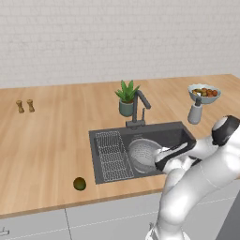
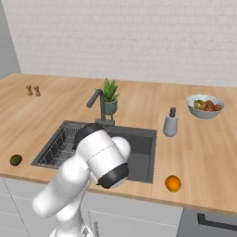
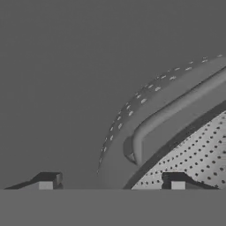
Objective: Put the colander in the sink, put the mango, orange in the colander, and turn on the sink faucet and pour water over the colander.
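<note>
The gripper [image 3: 110,183] has its jaws spread wide, one dark finger tip on each side of the colander's [image 3: 194,154] rim, gripping nothing. Seen from the hand, that rim is a smooth rolled metal lip with a curved handle, and the wall inside it is peppered with fine holes. The colander [image 1: 143,154] is a round silver-grey bowl sitting in the sink [image 1: 180,136], just right of the wire grid rack [image 1: 111,154]. The basin is dark grey, matte and rectangular. The white arm bends low over the sink's near right edge, its hand reaching leftward into the basin. The slim dark faucet [image 1: 139,107] stands behind the sink. The dark green oval mango [image 1: 79,183] lies on the wooden counter [image 1: 47,136], near left of the sink. The bright round orange [image 2: 173,183] lies near right.
</note>
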You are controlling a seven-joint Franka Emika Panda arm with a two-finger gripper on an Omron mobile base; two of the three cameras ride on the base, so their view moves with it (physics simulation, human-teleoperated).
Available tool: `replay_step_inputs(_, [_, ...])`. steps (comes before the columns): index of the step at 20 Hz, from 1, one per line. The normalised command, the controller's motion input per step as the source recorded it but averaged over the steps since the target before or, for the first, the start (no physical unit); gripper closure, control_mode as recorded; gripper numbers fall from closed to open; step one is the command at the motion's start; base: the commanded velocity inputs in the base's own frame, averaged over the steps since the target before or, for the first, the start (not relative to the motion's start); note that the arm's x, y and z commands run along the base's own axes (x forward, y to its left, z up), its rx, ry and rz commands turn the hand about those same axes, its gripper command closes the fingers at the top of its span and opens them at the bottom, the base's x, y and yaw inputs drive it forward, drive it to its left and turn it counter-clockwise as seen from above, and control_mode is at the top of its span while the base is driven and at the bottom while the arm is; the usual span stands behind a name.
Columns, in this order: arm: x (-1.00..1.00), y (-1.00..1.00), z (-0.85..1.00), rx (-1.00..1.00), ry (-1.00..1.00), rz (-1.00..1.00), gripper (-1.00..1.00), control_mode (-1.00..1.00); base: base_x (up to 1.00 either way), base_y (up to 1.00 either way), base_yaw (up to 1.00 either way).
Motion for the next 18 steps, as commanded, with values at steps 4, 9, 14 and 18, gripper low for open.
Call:
replay_step_inputs(4, [0.01,-0.03,0.77,0.07,-0.08,0.0,-1.0,-1.0,0.0,0.0,0.0])
replay_step_inputs(9, [0.01,-0.16,0.96,0.05,0.0,0.0,-1.0,-1.0,0.0,0.0,0.0])
replay_step_inputs(14, [-0.03,-0.14,1.0,0.01,0.06,0.0,-1.0,-1.0,0.0,0.0,0.0])
replay_step_inputs(18, [-0.21,-0.01,1.0,0.04,0.13,0.0,-1.0,-1.0,0.0,0.0,0.0])
